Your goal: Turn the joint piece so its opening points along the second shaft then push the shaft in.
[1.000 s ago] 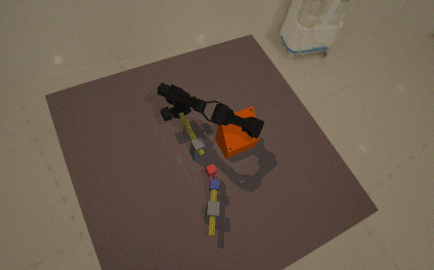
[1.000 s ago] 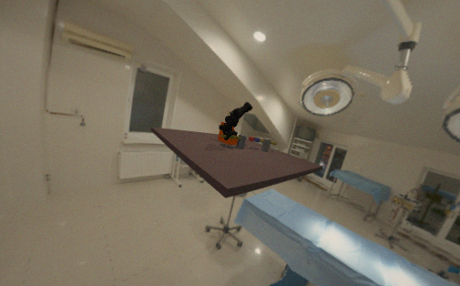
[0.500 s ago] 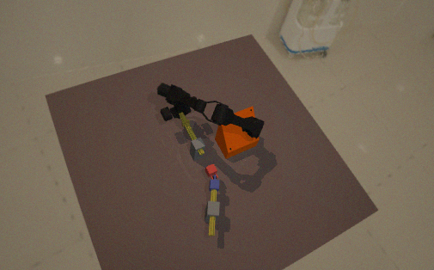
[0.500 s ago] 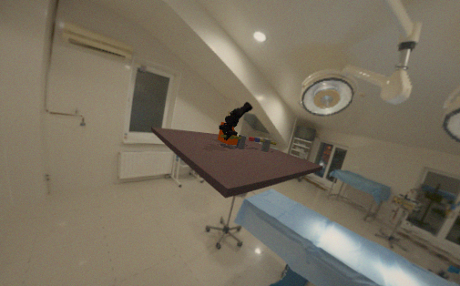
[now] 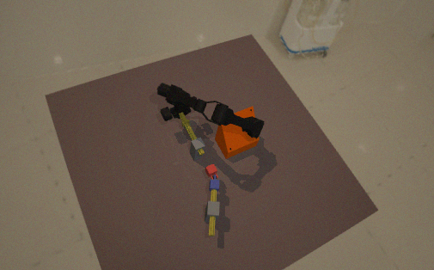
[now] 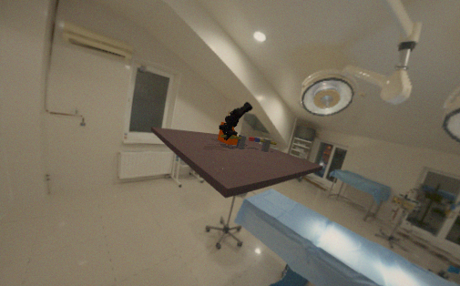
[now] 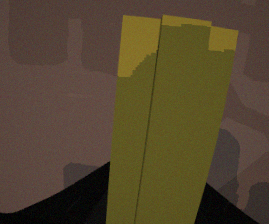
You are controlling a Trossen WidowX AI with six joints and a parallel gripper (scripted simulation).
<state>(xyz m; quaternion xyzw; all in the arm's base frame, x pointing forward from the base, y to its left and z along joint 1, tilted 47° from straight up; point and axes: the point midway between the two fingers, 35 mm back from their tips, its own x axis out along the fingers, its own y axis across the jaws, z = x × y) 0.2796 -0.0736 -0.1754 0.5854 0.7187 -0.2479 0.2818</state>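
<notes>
My gripper (image 5: 178,113) (image 7: 149,169) is shut on the far end of the second yellow shaft (image 5: 188,127) (image 7: 167,143), which runs through a grey block (image 5: 198,145). In the wrist view the shaft fills the middle, with the dark fingers on both sides of it at the bottom. The shaft's near tip just clears its block and stands apart from the red joint piece (image 5: 210,170). The joint piece sits on a blue hinge part (image 5: 214,185) at the end of the first yellow shaft (image 5: 212,225), which is fixed in another grey block (image 5: 213,208). I cannot tell which way the joint's opening faces.
The arm's orange base (image 5: 235,139) (image 6: 227,138) stands right of the second shaft's block. All of this is on a brown table top (image 5: 106,172) (image 6: 230,175). A white container (image 5: 309,30) stands on the floor beyond the table.
</notes>
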